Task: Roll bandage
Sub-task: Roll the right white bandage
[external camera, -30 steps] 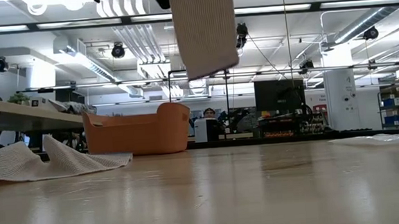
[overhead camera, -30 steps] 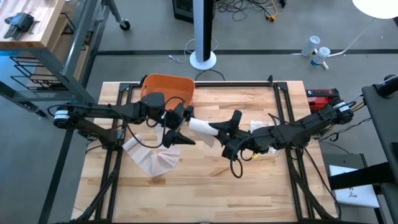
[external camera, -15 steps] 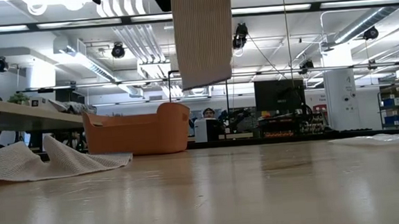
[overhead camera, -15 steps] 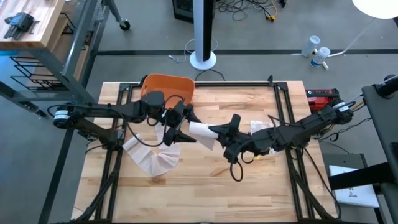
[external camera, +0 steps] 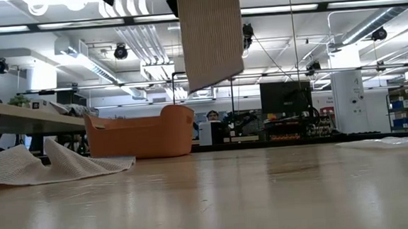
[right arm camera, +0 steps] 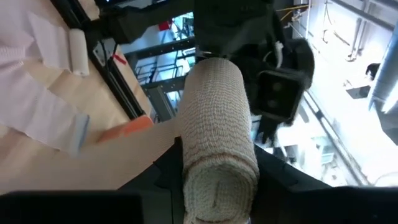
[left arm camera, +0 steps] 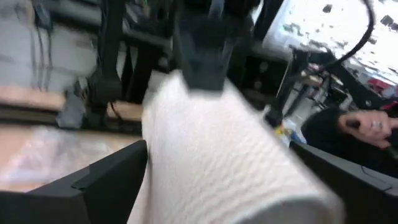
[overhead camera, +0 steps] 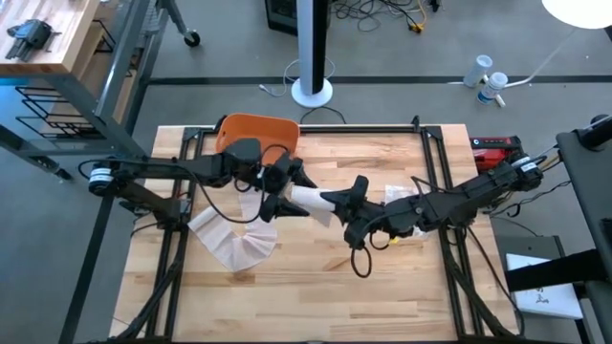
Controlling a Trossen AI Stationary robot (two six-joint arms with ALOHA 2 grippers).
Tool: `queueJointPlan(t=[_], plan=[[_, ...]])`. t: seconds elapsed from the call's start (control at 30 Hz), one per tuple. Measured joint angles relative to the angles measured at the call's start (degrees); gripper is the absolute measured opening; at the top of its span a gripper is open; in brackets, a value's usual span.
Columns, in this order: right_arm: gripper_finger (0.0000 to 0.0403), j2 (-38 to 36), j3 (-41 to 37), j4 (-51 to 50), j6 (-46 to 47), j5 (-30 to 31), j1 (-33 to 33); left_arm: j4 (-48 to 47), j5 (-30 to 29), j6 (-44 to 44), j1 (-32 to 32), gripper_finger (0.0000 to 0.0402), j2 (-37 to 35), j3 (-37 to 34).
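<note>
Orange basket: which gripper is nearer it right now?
Left. The left gripper is just in front of the orange basket; the right gripper holds the bandage roll farther off.

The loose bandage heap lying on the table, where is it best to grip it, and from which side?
Grip the raised fold of the loose bandage heap from above, judging by the low view: it lies flat and crumpled on the table, and only that peak gives the fingers an edge.

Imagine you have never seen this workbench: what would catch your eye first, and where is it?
First, the two dark arms meeting over the middle of the table, the left gripper and the right gripper holding a pale bandage roll between them in the air. A loose tail of bandage hangs down from it. Next, the orange basket at the far left edge.
</note>
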Motion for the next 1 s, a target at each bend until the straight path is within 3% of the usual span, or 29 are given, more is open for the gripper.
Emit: queueJointPlan(t=[0.3,0.63,1.0], plan=[[0.0116,0.0,0.0,-4.8,-7.7,4.1,0.1,0.2,0.4,-1.3,0.0,0.0363,1.9,1.2],[0.0117,0.0,0.0,-5.8,-11.3,4.2,0.1,-2.9,1.6,-0.7,0.1,0.0365,2.0,1.6],[0.0117,1.2,0.0,-5.1,-14.8,4.8,0.4,-5.6,0.9,12.8,-0.1,0.039,2.0,4.8]])
